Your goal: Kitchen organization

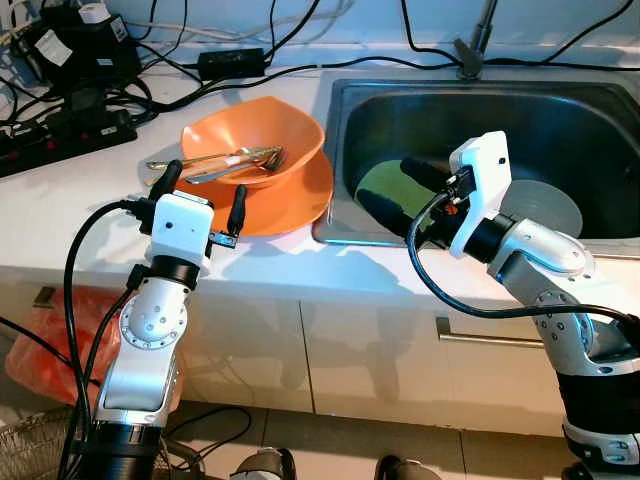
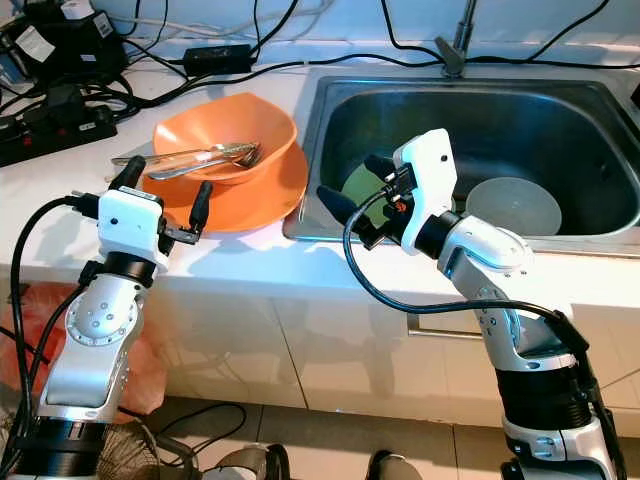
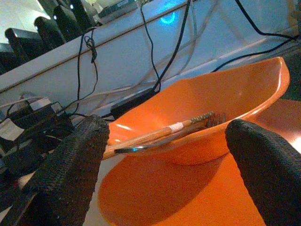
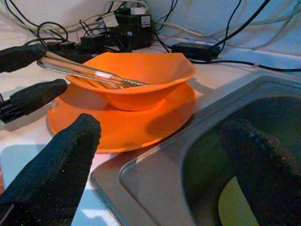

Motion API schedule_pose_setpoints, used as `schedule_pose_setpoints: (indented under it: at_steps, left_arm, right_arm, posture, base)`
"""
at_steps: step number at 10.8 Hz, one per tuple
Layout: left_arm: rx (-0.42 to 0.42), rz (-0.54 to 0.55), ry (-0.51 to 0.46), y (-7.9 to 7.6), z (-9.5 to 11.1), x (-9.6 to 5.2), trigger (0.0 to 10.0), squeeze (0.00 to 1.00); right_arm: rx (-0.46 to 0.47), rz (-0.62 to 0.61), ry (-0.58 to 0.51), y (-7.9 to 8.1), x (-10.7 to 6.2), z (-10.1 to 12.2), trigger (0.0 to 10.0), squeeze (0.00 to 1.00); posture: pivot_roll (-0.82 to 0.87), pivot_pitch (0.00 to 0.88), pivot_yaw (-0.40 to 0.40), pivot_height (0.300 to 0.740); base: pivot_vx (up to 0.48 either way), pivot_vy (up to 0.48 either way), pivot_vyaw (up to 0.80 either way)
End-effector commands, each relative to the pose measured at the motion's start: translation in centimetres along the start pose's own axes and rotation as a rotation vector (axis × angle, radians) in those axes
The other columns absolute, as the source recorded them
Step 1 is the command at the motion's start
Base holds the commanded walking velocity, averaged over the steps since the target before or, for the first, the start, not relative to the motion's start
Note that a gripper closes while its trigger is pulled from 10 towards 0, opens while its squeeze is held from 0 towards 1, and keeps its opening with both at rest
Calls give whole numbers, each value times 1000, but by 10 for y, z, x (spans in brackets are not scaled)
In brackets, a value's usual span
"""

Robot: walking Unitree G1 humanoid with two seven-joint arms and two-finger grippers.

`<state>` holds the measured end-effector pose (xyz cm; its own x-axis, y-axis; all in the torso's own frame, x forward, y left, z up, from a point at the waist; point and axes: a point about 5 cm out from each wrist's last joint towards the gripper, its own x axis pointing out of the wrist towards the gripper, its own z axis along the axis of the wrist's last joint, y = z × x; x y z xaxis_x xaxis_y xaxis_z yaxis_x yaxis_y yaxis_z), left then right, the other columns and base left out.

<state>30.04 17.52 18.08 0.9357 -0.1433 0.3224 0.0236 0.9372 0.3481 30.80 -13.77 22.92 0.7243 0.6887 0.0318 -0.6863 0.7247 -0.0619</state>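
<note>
While the left gripper [image 1: 205,195] hovers wide open and empty at the near rim of the orange plate [image 1: 290,205] on the bench [image 1: 60,215], the orange bowl [image 1: 255,135] on it holds cutlery [image 1: 225,160]. Over the sink [image 1: 560,110], the right gripper [image 1: 395,190] gapes empty.

A white countertop [image 1: 60,215] carries an orange plate [image 1: 290,205] near its front edge, with an orange bowl [image 1: 255,140] resting on the plate. Black power strips [image 1: 65,135], a black adapter [image 1: 232,62] and tangled cables [image 1: 170,85] lie along the back. A steel sink [image 1: 345,100] is set into the counter just beside the plate.
</note>
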Motion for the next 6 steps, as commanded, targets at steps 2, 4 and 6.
schedule_pose_setpoints:
  at_steps: [2, 4, 6]
  left_arm:
    - [-2, 6, -4, 6, -1, 6, 10000, 0]
    - [-35, -5, 1, 5, -2, 10, 10000, 0]
    - [-136, -24, 21, 4, -2, 18, 10000, 0]
  right_arm:
    - [6, 42, -9, 7, -1, 1, 10000, 0]
    - [-1, 86, -6, 11, -3, 2, 10000, 0]
    - [-4, 126, 17, 14, -6, 1, 10000, 0]
  posture:
    - [37, 124, 93, 740]
    - [30, 126, 90, 740]
    - [27, 129, 88, 740]
  base:
    - [0, 0, 0]
    - [0, 0, 0]
    - [0, 0, 0]
